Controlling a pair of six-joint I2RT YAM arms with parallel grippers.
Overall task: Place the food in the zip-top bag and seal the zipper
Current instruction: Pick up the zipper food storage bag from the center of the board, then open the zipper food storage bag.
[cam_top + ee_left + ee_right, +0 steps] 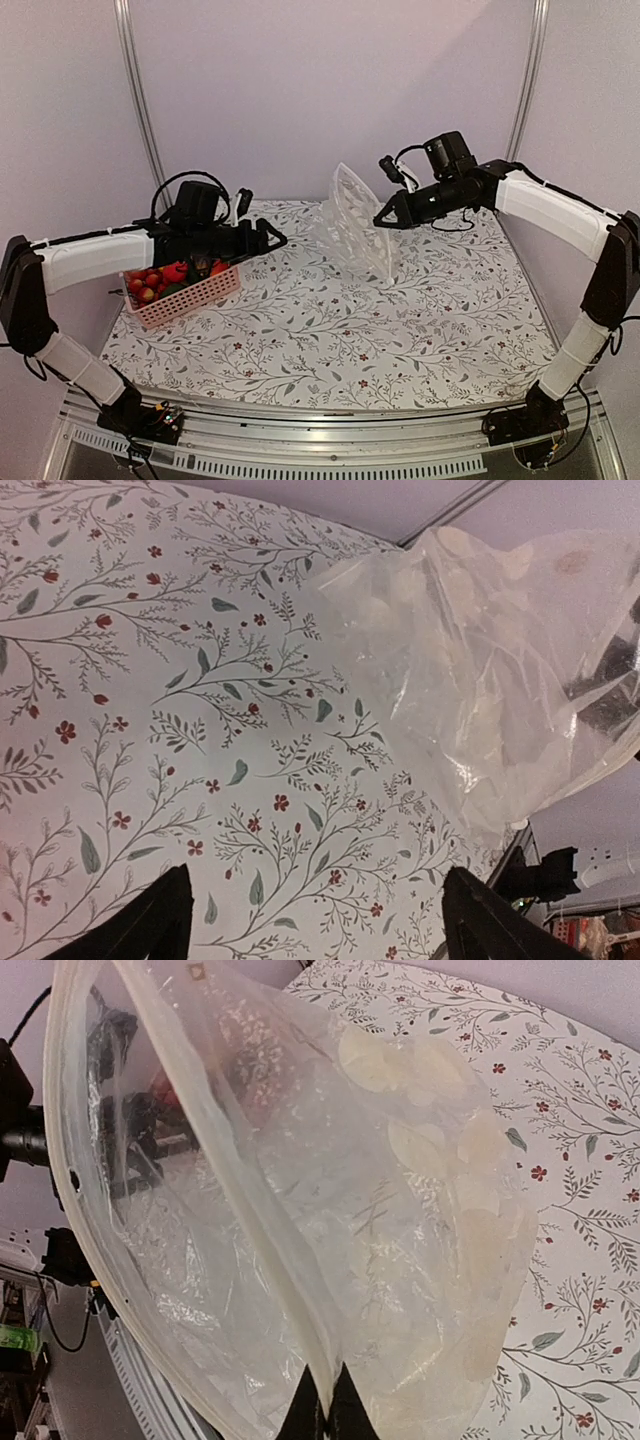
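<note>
Worktop (330, 340) with a leafy print carries everything. Zip-top bag (355, 225) hangs tilted in the air toward the back centre, mouth gaping, its zipper (215, 1160) unsealed. Pink basket (190, 295) sits near the left edge with the food (160, 277) heaped inside. Right fingers (305, 1410) pinch the bag's rim. Left fingers (150, 920) are spread wide, holding nothing, above the worktop beside the basket.

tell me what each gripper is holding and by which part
The right gripper pinches the zip-top bag by its zipper edge at the mouth. The left gripper is open and holds nothing.
</note>
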